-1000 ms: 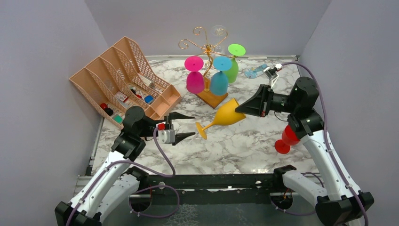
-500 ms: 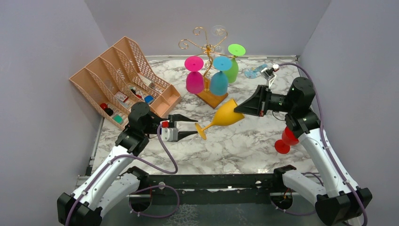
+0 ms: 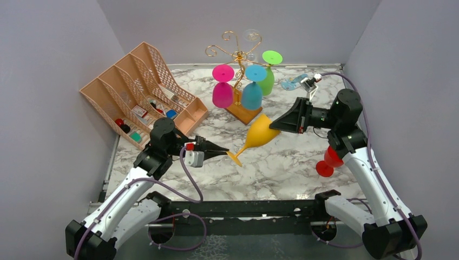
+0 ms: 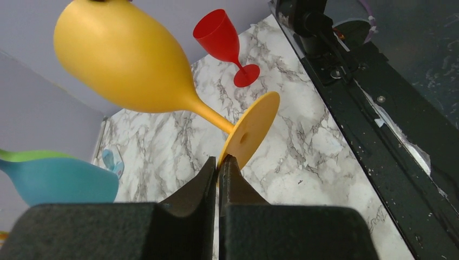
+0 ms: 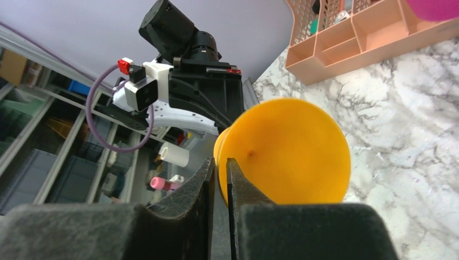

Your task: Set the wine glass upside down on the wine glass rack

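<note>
As is seen from above, the yellow wine glass (image 3: 258,132) is held aloft near the wine glass rack (image 3: 242,112), bowl to the robot's right, foot to its left. At the left wrist, its foot's edge is pinched by the left gripper (image 4: 220,161); at the right wrist, its bowl's rim by the right gripper (image 5: 220,164).

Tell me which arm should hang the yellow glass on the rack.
Probably left: the right gripper is starting to let go of the bowl. The left gripper pinches the foot.
</note>
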`<state>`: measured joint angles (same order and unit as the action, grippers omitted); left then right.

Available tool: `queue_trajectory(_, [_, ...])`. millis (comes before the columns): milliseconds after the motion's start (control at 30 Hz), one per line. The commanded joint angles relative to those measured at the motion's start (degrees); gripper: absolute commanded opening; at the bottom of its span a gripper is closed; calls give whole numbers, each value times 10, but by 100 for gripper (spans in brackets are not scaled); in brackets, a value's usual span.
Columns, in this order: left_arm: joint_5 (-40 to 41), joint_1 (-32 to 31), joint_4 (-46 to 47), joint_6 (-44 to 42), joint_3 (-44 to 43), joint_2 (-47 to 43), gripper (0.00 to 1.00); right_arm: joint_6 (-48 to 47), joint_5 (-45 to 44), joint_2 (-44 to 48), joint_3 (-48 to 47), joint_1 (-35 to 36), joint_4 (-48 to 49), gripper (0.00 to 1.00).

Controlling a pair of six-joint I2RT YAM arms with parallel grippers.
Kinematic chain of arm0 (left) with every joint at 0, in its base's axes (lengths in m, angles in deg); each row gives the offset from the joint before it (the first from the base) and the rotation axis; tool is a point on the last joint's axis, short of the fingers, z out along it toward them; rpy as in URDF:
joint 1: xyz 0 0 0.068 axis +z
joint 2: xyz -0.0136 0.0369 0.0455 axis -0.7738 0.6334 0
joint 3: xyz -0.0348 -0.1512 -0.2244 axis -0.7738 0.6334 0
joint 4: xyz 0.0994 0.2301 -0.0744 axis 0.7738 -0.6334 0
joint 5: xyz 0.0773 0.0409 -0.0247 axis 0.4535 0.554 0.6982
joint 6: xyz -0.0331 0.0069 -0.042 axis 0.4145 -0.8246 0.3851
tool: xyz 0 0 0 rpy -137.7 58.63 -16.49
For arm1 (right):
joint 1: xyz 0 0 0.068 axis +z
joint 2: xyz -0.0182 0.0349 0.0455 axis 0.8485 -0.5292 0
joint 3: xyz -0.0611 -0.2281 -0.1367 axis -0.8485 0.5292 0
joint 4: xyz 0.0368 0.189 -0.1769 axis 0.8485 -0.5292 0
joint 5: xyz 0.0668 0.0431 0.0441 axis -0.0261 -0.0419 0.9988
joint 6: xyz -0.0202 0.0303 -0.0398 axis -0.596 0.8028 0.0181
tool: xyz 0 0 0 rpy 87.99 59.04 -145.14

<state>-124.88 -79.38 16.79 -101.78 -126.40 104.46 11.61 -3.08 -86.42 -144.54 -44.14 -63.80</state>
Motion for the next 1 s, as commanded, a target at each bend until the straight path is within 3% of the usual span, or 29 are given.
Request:
queue_trajectory(0, [-10, 3, -23, -14, -17, -16, 0, -10, 0, 6, 2, 1, -1, 22])
queue_trajectory(367, [44, 3, -71, 1, -12, -88, 0, -41, -48, 22, -31, 2, -50, 77])
queue_trajectory(467, [81, 3, -73, 38, -13, -111, 0, -56, -55, 25, -51, 1, -71, 99])
queue_trajectory(733, [179, 2, -71, 120, -18, -170, 0, -103, -88, 38, -96, 2, -129, 100])
queue_trajectory(967, [399, 3, 69, 339, -28, -167, 0, -128, -111, 49, -93, 2, -151, 100])
